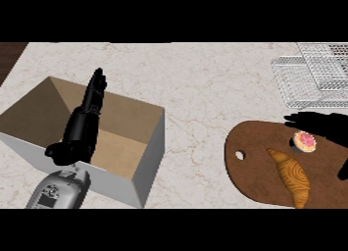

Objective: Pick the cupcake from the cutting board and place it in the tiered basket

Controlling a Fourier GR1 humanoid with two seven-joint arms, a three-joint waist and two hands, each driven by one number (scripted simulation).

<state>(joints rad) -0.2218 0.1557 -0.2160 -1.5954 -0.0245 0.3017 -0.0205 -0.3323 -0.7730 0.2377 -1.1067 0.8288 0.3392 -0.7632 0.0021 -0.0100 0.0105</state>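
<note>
The cupcake (304, 141), pink-topped, sits on the brown cutting board (252, 174) near its far right edge. My right hand (330, 126) comes in from the right edge and hangs over the board. Its fingers stretch left along the cupcake's far side, and they are not curled round it. The rest of the hand is a dark shape to the cupcake's right. The white wire tiered basket (317, 78) stands at the back right, just beyond the board. My left hand (89, 110) rests open at the left with straight fingers pointing away, over the cardboard box.
A croissant (293, 177) lies on the board just in front of the cupcake. An open cardboard box (126, 147) fills the left side of the marble counter. Dark wood shows at the far left corner.
</note>
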